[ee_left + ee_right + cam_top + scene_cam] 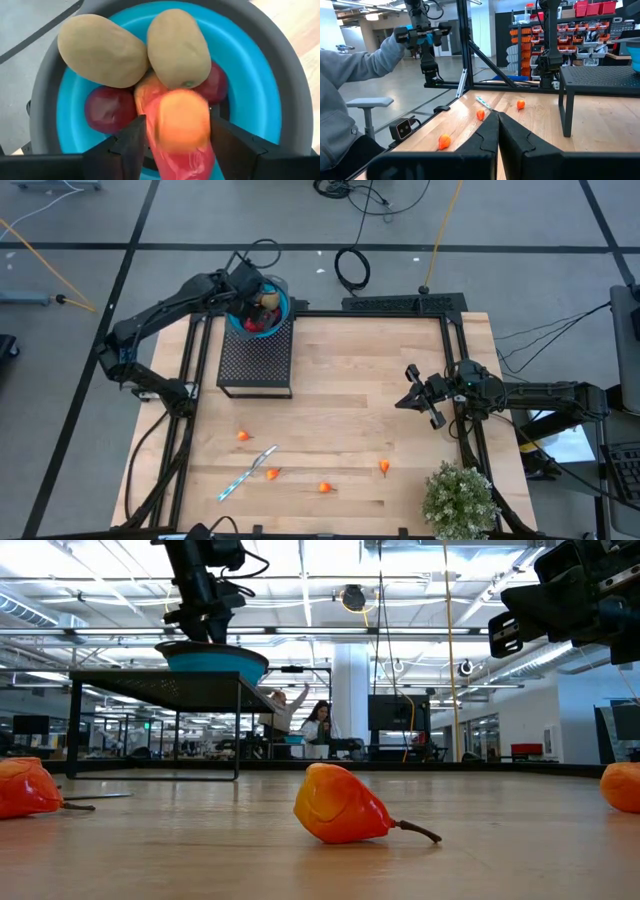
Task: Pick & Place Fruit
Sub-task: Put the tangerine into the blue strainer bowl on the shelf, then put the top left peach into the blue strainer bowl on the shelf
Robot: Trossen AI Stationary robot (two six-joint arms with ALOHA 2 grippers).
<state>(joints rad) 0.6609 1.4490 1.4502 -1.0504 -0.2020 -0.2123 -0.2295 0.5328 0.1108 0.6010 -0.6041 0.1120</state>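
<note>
Hovering over teal plastic bowl (260, 90) at upper left of high view, left hand (177, 145) part-open around glossy red-orange toy fruit (182, 125); whether it grips, cannot tell. Fruit looks light, rigid, slippery; best pinched across widest part. Right hand (422, 396) closed, empty, right of table (360, 380).

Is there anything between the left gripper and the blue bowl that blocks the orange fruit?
Nothing visible. The left gripper is directly over the blue bowl, with the orange fruit between its fingers, above fruit already inside.
</note>
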